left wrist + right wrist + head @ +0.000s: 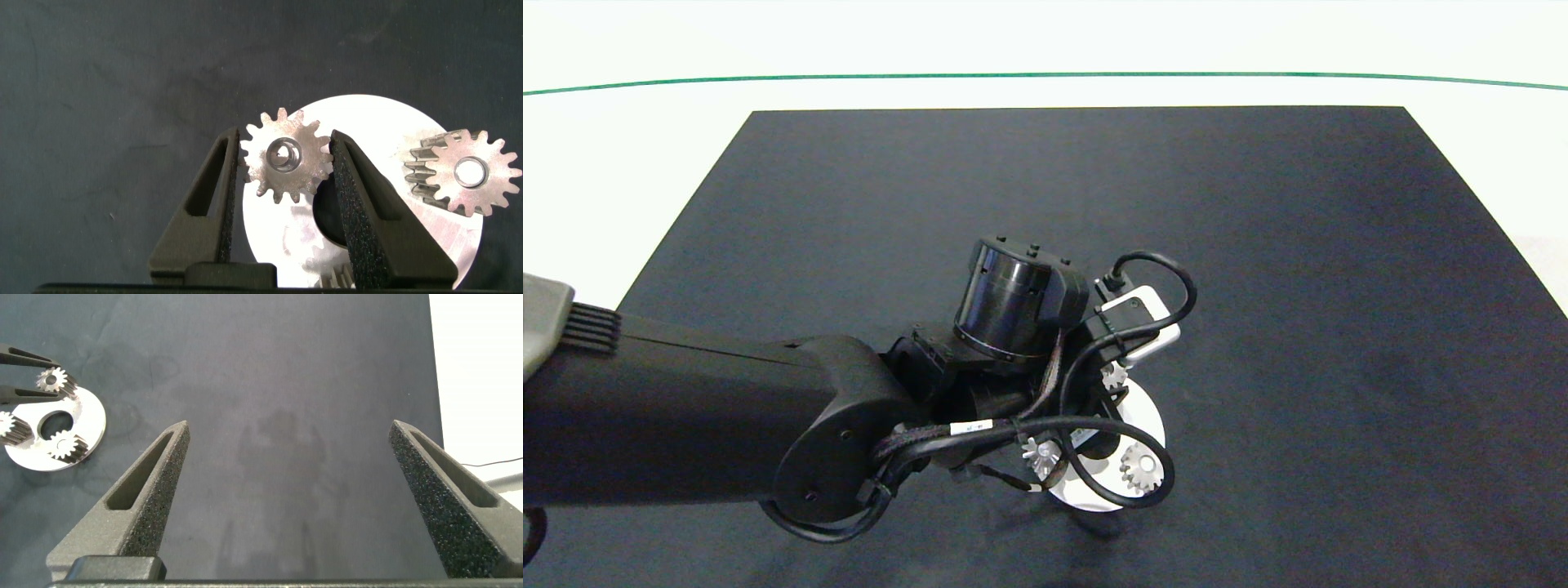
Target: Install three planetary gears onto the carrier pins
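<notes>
- Desk [621, 163] of pale white carries a black mat [1298, 286], and the white disc [1147, 416], the landmark here, lies on the mat's near middle.
- Left arm [686, 408] comes in from the left side and ends right over the disc, hiding much of it in the head view.
- Left pincer [286, 163] stands at the disc's rim, its two grey fingers [359, 204] flanking one of the planetary gears [286, 159]; both pads meet the gear's teeth, so it is pinching this gear.
- That gear sits over the disc's edge, and a pale pin [286, 152] shows through its centre hole.
- A second gear [470, 173] lies on the disc to the other side of the centre hole [327, 216]; a third [333, 282] peeks at the disc's near edge.
- Right pincer [294, 506] hangs over bare mat well apart from the disc, fingers spread wide, holding nothing.
</notes>
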